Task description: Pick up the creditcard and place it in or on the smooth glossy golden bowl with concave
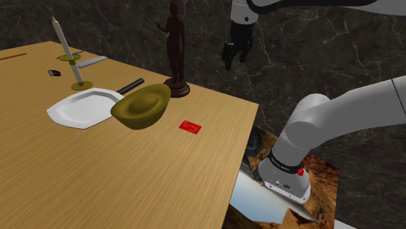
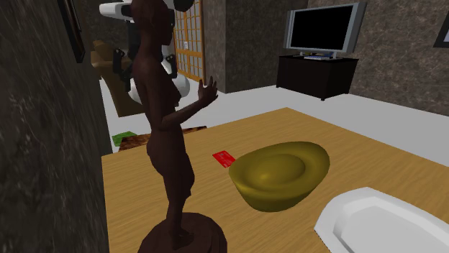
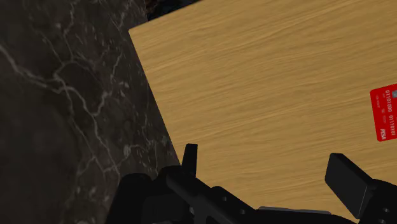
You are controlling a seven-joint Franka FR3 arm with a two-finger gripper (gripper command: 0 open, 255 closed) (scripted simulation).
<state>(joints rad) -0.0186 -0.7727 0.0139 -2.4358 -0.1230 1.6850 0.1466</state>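
Well above the counter [image 1: 130, 182], the jaws hang in the air before a dark marbled wall [image 1: 312, 45], spread apart with nothing between them; the wrist view has the two black tips standing wide with bare wood beyond them. The card [image 1: 190, 127], red with white lettering, lies flat on the counter, toward its edge on the shoulder view's right and well apart from the jaws. Seen from the wrist, it lies out past one tip, cut by the frame. The bowl [image 1: 141, 106], glossy gold and boat-shaped with a hollow middle, stands near the card on the shoulder view's left, and the two do not touch. Just beside the bowl, farther left again, lies a white plate [image 1: 78, 109], and a black handle [image 1: 130, 86] pokes out behind where plate and bowl meet in that view. Behind the bowl a dark brown statue [image 1: 175, 49] of a standing figure rises from a round base near the counter's back edge. Farther off to the shoulder view's left a pale stick [image 1: 67, 49] stands tilted, with a grey blade [image 1: 93, 61] near it. In the second exterior view the statue stands in the foreground, the card and bowl lie beyond it, and a TV [image 2: 321, 27] sits on a dark cabinet [image 2: 316, 75] by the far wall
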